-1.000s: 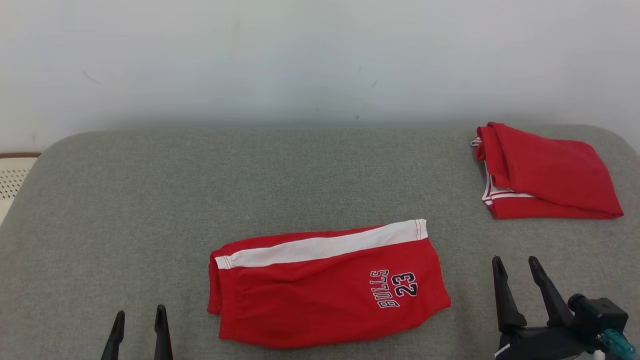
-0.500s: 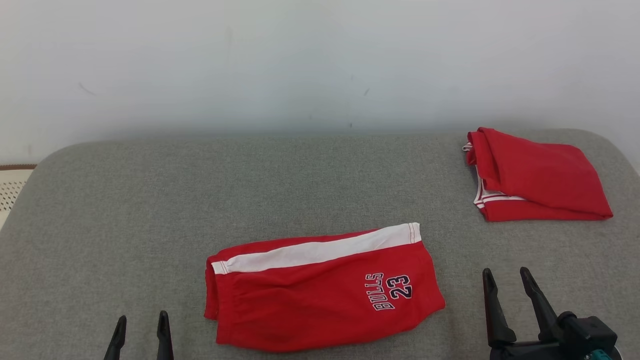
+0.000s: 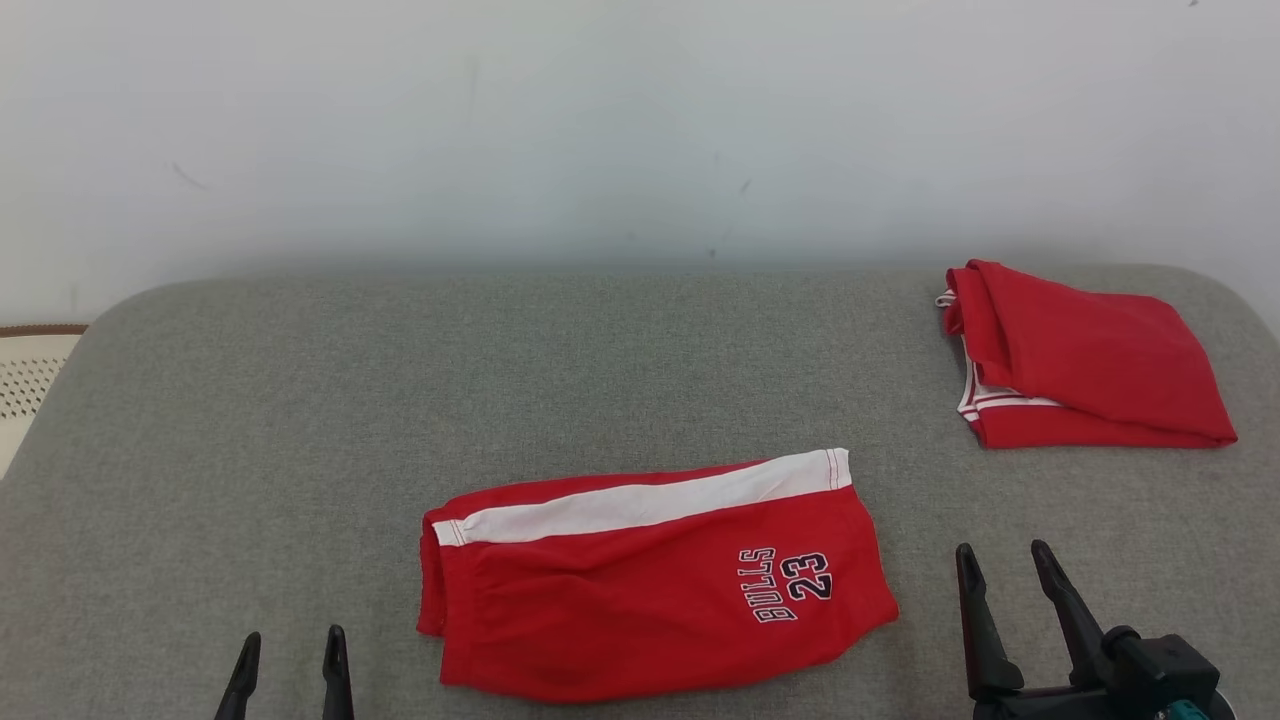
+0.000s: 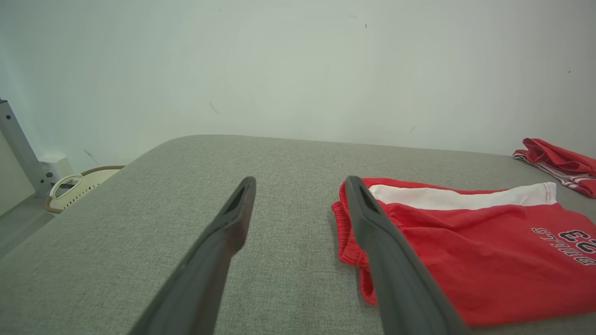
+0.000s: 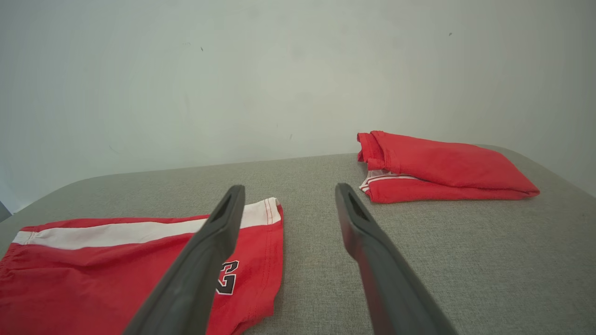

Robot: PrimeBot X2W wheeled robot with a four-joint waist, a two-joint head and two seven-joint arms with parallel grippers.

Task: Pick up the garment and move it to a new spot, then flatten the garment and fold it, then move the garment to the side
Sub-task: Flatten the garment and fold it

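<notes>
A pale wall (image 3: 640,120) rose behind a wide grey padded surface (image 3: 300,420) with rounded far corners. On the near middle of that surface lay the red shorts (image 3: 620,610), flat and doubled over, their length running across the head view. Their gathered waistband sat at the robot's left end and the leg hem at its right end. A folded red garment (image 3: 1090,350) with thin white trim rested at the far right of the surface, well apart from the shorts. The right gripper (image 3: 1001,548) stood at the lower right of the head view, near the hem end of the shorts and clear of the cloth. Its two dark fingers were spread apart with nothing between them. The left gripper (image 3: 293,635) showed at the lower left, near the waistband end and also clear of the cloth, its fingers likewise parted and empty. A white stripe (image 3: 640,497) ran along the far edge of the shorts from waistband to hem. A cream perforated basket (image 3: 30,370) with a brown rim sat beyond the left edge of the surface, low against the wall. The dark print "BULLS 23" (image 3: 785,583) lay near the hem end of the shorts, turned sideways to the head view
</notes>
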